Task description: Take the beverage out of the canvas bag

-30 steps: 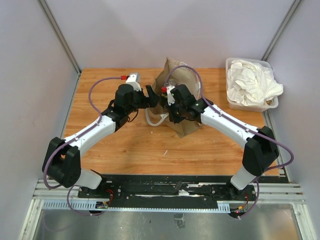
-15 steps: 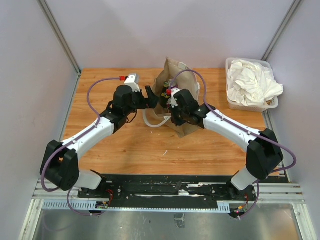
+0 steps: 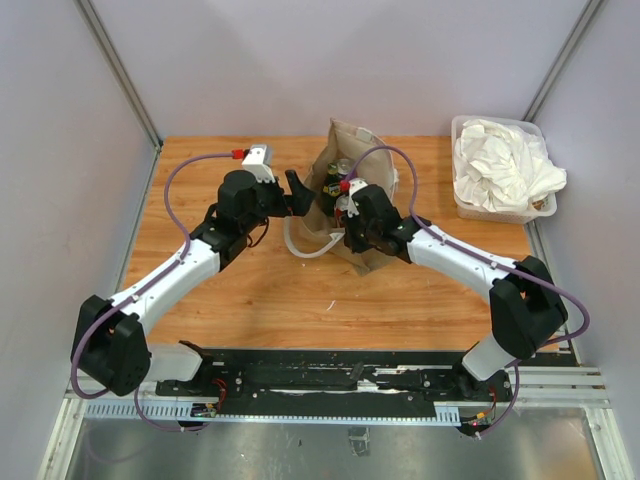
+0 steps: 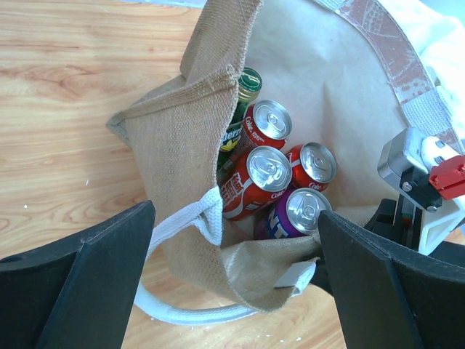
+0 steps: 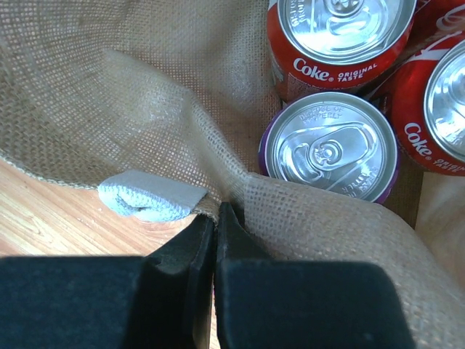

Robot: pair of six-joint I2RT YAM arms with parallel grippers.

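On the bench, the canvas bag stands at the middle of the far side, slumped but with its mouth gaping upward. This seems to be because the right gripper has pinched the near rim. Its jaws are pressed flat together on a fold of the burlap, just beside a small white patch, and holding that edge probably keeps the opening clear. The left gripper hovers over the mouth from the left, spread wide and holding nothing, above the white handle, likely poised to reach in. The beverage is not yet out. Three red Coke cans, a purple can and a green-capped bottle stand packed together at the bottom, with the purple can nearest the pinched rim.
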